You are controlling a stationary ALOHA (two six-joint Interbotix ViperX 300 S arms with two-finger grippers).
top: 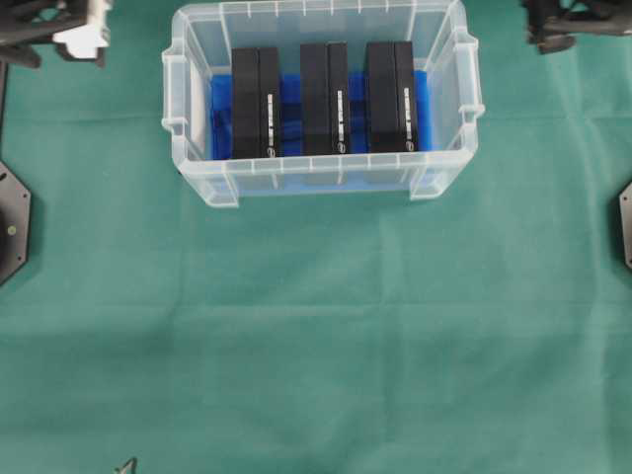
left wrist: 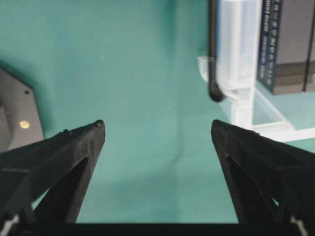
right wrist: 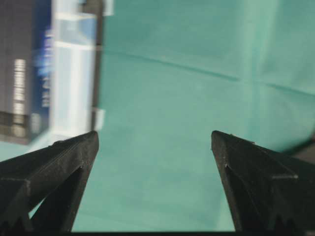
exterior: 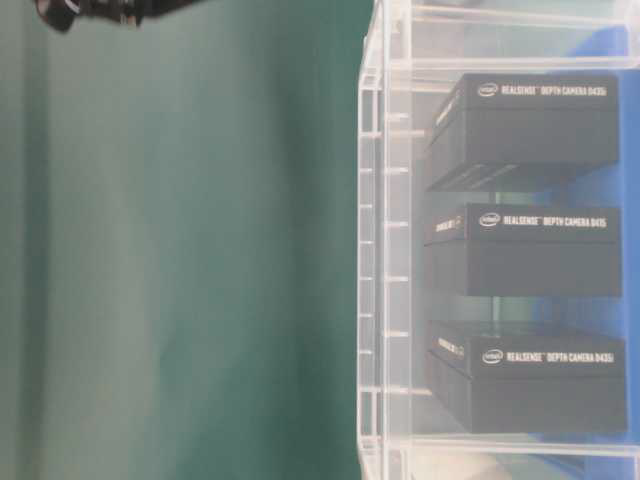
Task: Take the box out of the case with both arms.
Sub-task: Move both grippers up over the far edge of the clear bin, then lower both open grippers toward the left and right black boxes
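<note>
Left gripper (left wrist: 157,130) and right gripper (right wrist: 155,140) both spread wide, holding nothing, over green cloth (top: 316,336) beside the case (top: 321,178); three boxes (top: 324,97) untouched inside.

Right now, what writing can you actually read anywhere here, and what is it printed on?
"intel REALSENSE DEPTH CAMERA D435i": top black box in the table-level view.
"intel REALSENSE DEPTH CAMERA D415": middle black box.
"intel REALSENSE DEPTH CAMERA D435i": bottom black box.
Small side lettering on all three: too blurred to read.
</note>
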